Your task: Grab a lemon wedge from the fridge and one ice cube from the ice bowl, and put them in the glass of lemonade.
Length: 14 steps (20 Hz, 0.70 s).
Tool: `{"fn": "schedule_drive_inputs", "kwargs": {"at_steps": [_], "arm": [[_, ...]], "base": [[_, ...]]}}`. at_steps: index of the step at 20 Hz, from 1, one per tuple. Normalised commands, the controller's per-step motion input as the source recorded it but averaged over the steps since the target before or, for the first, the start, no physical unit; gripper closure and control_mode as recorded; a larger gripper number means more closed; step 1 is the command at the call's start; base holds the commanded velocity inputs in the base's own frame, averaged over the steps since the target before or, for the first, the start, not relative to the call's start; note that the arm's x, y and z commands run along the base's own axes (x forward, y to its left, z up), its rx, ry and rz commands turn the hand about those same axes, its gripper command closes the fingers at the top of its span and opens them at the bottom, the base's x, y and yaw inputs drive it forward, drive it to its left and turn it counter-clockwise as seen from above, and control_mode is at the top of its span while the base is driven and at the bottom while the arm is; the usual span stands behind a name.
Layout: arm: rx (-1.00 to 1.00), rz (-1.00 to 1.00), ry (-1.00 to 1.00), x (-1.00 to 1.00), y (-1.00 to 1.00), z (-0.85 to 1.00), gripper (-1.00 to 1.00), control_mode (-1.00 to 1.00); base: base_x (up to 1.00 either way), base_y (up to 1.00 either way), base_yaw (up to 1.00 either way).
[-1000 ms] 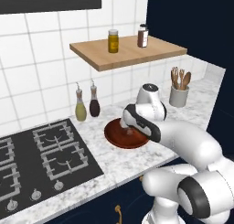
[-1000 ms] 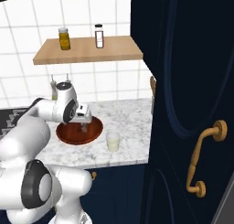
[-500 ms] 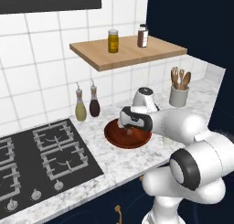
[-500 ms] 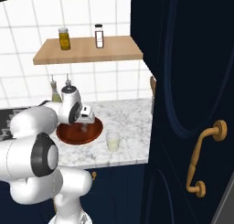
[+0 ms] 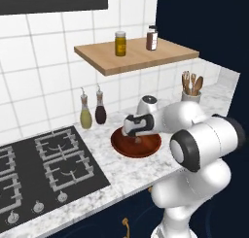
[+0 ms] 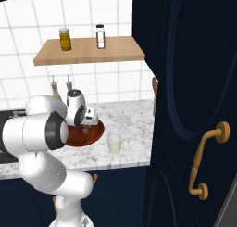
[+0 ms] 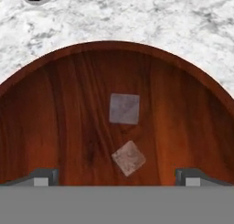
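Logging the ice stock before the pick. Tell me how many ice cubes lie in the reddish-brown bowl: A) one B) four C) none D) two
D: the hand view shows two pale cubes, one above the other, lying apart on the wooden floor of the ice bowl.

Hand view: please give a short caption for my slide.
Open claw hovering over the ice bowl, two ice cubes lying between its fingertips.
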Motion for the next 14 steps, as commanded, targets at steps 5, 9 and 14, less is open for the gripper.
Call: {"fn": "schedule_drive_inputs", "kwargs": {"at_steps": [5, 9, 14], "arm": [[0.0, 0.0, 0.0, 0.28, 0.03, -0.18, -1.0, -1.0], [0.0, 0.0, 0.0, 0.27, 0.03, -0.21, -1.0, -1.0], [0.0, 0.0, 0.0, 0.04, 0.0, -0.25, -1.0, -1.0]], "base": [[0.0, 0.0, 0.0], [0.0, 0.0, 0.0], [0.0, 0.0, 0.0]]}}
